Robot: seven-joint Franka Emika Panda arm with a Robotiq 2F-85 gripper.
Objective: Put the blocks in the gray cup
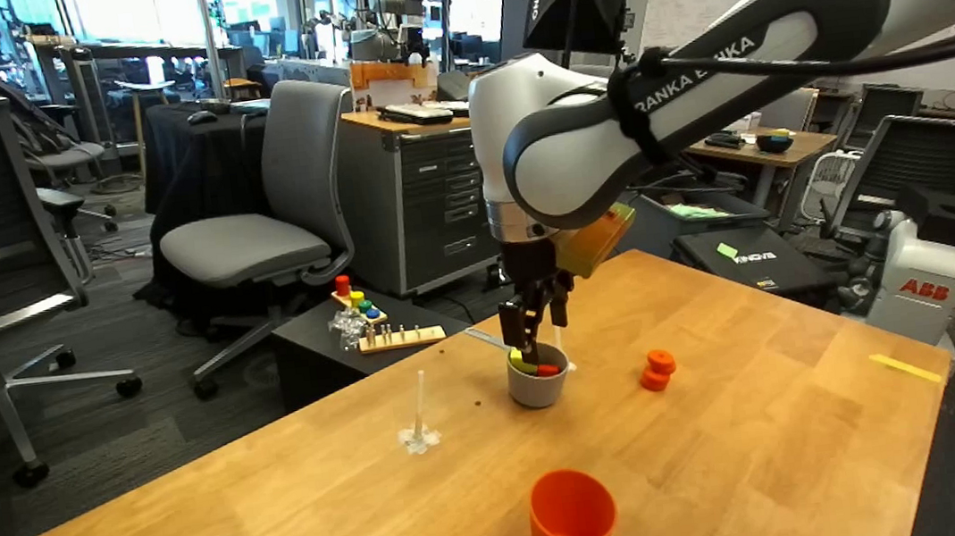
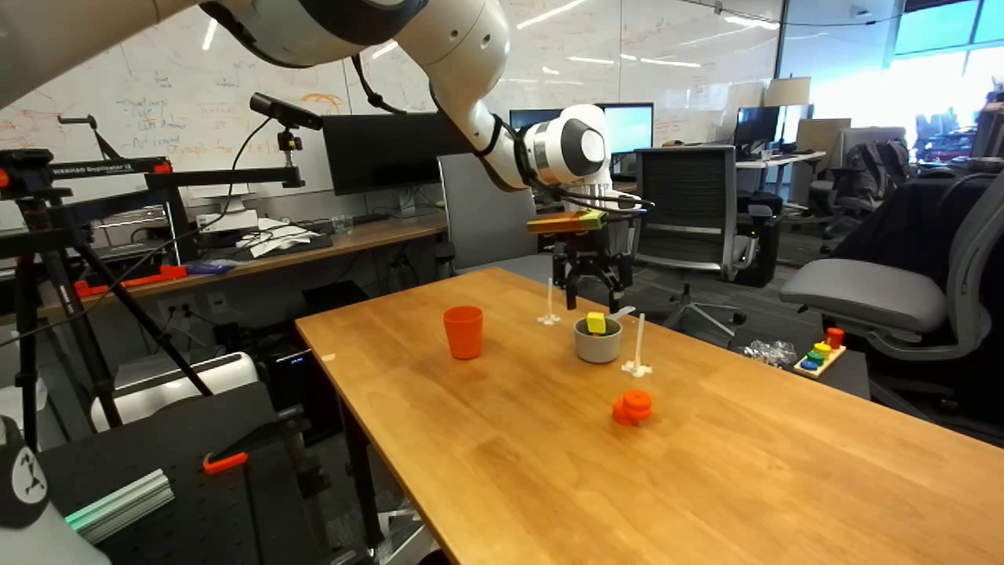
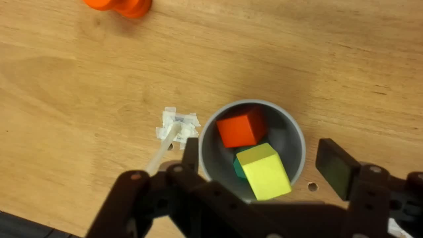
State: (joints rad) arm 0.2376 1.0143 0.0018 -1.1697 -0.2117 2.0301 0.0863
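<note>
The gray cup (image 1: pixel 537 394) stands upright on the table, and both exterior views show it below my gripper (image 2: pixel 594 300). From the wrist view, a red block (image 3: pixel 237 133) leans inside the cup's wall (image 3: pixel 290 140). Beside it a green block (image 3: pixel 239 169) is partly covered by a yellow block (image 3: pixel 267 177). This yellow block sits tilted and high, reaching over the rim in the wrist view; in an exterior view the yellow block (image 2: pixel 596 322) shows at the cup's mouth. My fingers (image 3: pixel 335 168) are spread wide either side of the cup's outline, apart from the blocks.
An orange-red cup (image 2: pixel 463 333) stands upright on the wooden table. A small orange stack of round pieces (image 1: pixel 657 371) lies near the gray cup. Thin white sticks are taped upright to the tabletop, such as this stick (image 2: pixel 640 345) close beside the gray cup and another stick (image 1: pixel 419 405).
</note>
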